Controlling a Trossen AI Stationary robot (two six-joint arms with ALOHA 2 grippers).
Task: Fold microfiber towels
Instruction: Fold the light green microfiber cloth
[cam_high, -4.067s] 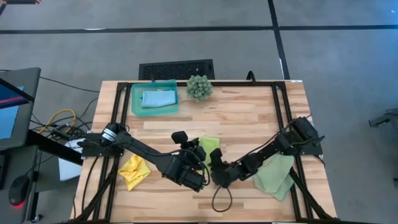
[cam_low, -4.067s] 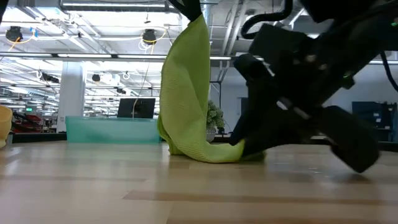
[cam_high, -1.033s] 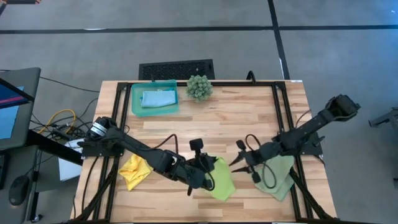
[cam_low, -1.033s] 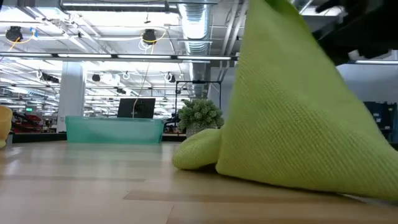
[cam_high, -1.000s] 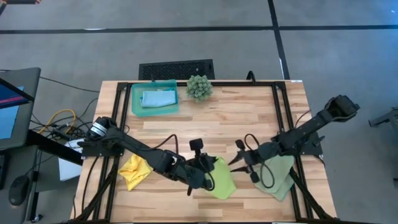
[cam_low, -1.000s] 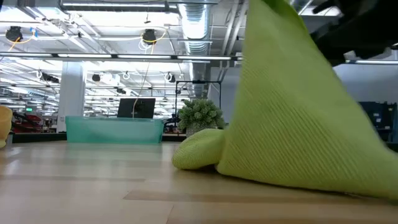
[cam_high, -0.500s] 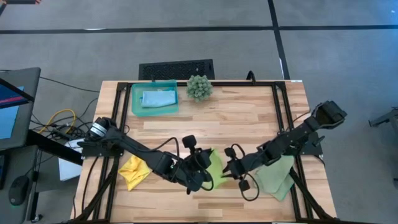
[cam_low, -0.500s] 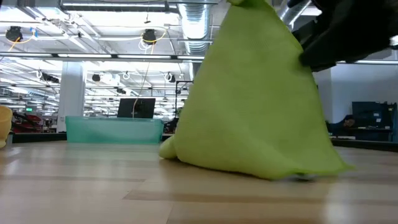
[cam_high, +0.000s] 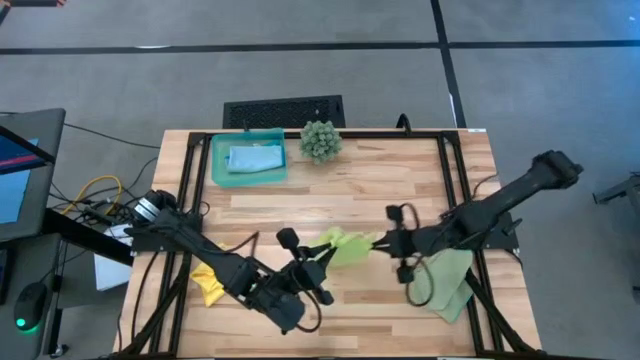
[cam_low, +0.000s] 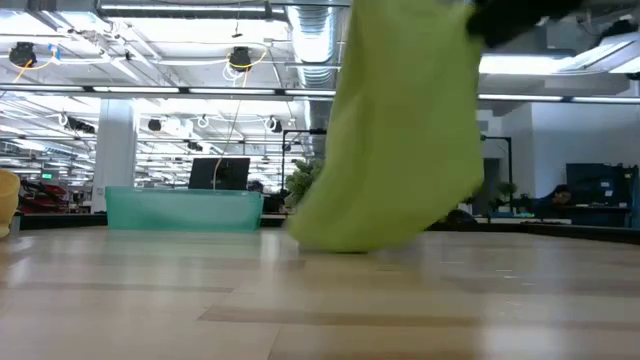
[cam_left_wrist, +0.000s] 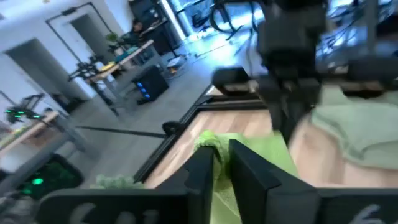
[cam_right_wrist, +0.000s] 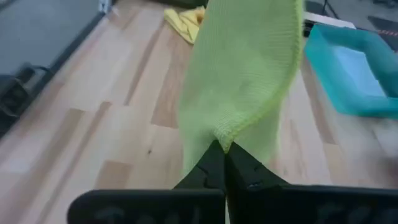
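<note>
Fingers of the right gripper (cam_right_wrist: 224, 163) pinch an edge of the lime green towel (cam_high: 345, 245), which hangs over the table (cam_high: 400, 190) centre; the left gripper (cam_left_wrist: 222, 163) nips its other edge; farther off, a teal tray (cam_high: 222, 172) holds a light blue towel (cam_high: 252, 158).

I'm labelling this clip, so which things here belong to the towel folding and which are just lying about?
Job:
lime green towel, held between left tool and right tool
yellow towel
sage green towel
light blue towel in the tray

Lying about:
teal tray
spiky green plant
</note>
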